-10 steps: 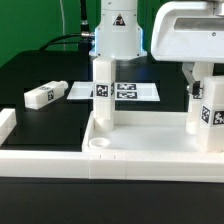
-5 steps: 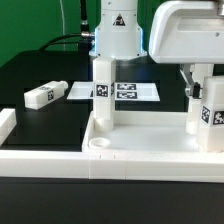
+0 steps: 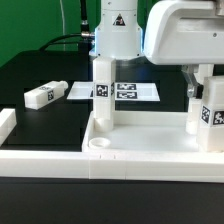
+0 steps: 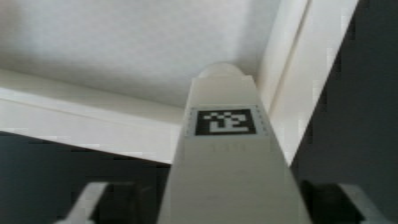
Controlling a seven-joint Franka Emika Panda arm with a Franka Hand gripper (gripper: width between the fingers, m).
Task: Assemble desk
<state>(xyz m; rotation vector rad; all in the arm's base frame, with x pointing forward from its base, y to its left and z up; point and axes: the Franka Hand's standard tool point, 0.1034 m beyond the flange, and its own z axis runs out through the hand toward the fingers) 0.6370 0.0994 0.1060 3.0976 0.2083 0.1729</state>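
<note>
1. Border bar [image 3: 6,125]: long and white, it is lying on the black desk [image 3: 50,130] at the exterior view's far left, running toward the camera
2. Loose leg [image 3: 42,95]: a white block with black-and-white tags on its long sides, it is lying on its side on the desk, well apart from the tabletop and just left of the marker board
3. Left upright leg [image 3: 103,100]: a white block, it is standing vertically at the tabletop's far left corner and covering part of the marker board behind it
4. Corner socket [image 3: 100,146]: a round recess, it is showing in the tabletop's near left corner, in front of the left upright leg
5. Marker board [image 3: 140,91]: thin, flat and white, it is lying on the desk behind the tabletop, showing several printed tags
6. Tabletop [image 3: 150,165]: a white tray-like panel, it is resting on the desk in the foreground with its raised rim facing up, reaching from the centre to the exterior view's right edge
7. Robot arm [image 3: 185,35]: its white housing is hanging over the tabletop's right side
8. Right upright leg [image 3: 213,115]: it is standing vertically at the exterior view's right edge, tag facing the camera, with its lower end passing behind the tabletop's front wall
9. Pincer [image 4: 205,205]: its fingers [image 4: 86,205] are sitting one on each side of the right upright leg; the wrist view is blurring there, so I cannot tell whether they are clamping the leg or standing just clear of it
</note>
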